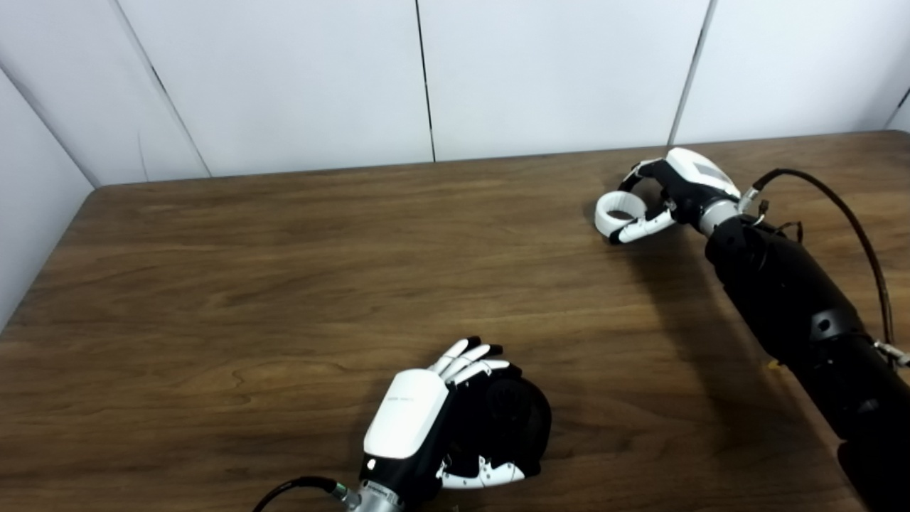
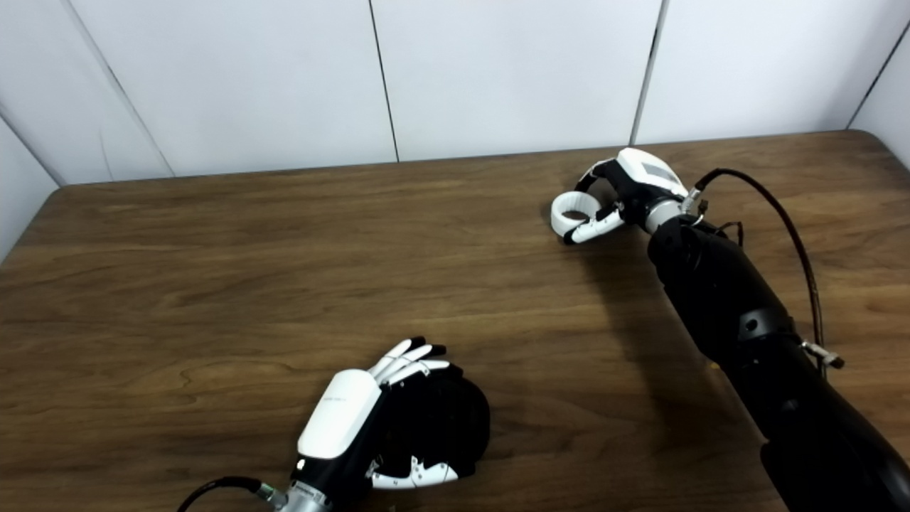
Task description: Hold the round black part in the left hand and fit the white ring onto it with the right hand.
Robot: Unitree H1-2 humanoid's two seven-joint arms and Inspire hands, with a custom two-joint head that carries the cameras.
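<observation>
Round black part (image 2: pixel 448 419) is being gripped by left hand (image 2: pixel 370 427) at 6 o'clock; white ring (image 2: pixel 574 210) is being pinched by right hand (image 2: pixel 625 192) at 1 o'clock, over table (image 2: pixel 213 284).

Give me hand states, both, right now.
Left hand: shut on the round black part.
Right hand: shut on the white ring, at the table's far side.

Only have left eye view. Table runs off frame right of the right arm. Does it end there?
Observer: Yes. The right eye view shows the table ending in a far right corner against a side wall, beyond the right hand.
Operator: The cable on that arm clips at my frame edge. Where does it go?
Observer: The black cable loops out from the wrist and drops to a metal connector on the forearm, all in frame.
</observation>
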